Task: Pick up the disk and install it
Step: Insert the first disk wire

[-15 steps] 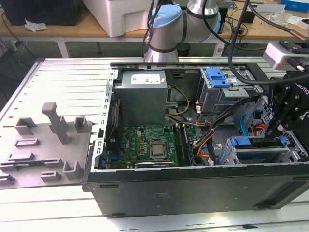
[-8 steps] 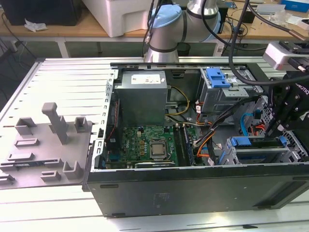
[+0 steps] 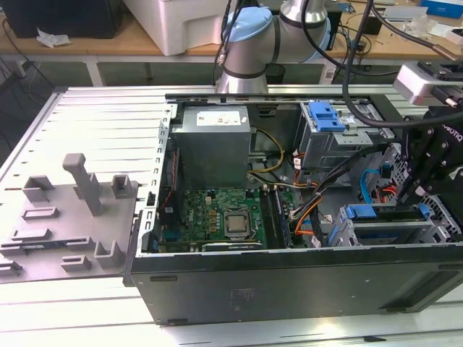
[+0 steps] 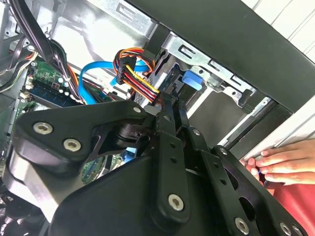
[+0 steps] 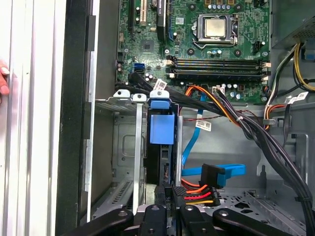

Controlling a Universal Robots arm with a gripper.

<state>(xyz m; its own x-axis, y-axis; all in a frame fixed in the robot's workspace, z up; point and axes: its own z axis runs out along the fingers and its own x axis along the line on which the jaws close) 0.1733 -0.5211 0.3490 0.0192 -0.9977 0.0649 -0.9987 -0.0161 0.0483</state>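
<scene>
The disk (image 5: pixel 161 129) stands on edge in a slot of the grey drive cage (image 5: pixel 123 142) at the case's front corner, its blue carrier bracket facing up. In the exterior view the disk (image 3: pixel 362 212) shows as a blue strip in the cage at the exterior view's right. My gripper (image 3: pixel 407 196) hangs right over that cage. In both wrist views the gripper (image 4: pixel 172 101) (image 5: pixel 166 191) has its fingers drawn together, the tips at the disk's dark end, and the disk's edge is gripped between them.
A person's hand (image 4: pixel 280 164) rests on the table rail beside the case wall. Bundled power and blue data cables (image 5: pixel 216 174) lie next to the cage. The motherboard (image 3: pixel 224 217), power supply (image 3: pixel 213 137) and another cage with a blue latch (image 3: pixel 325 116) fill the case. A grey fixture (image 3: pixel 79 195) lies at the exterior view's left.
</scene>
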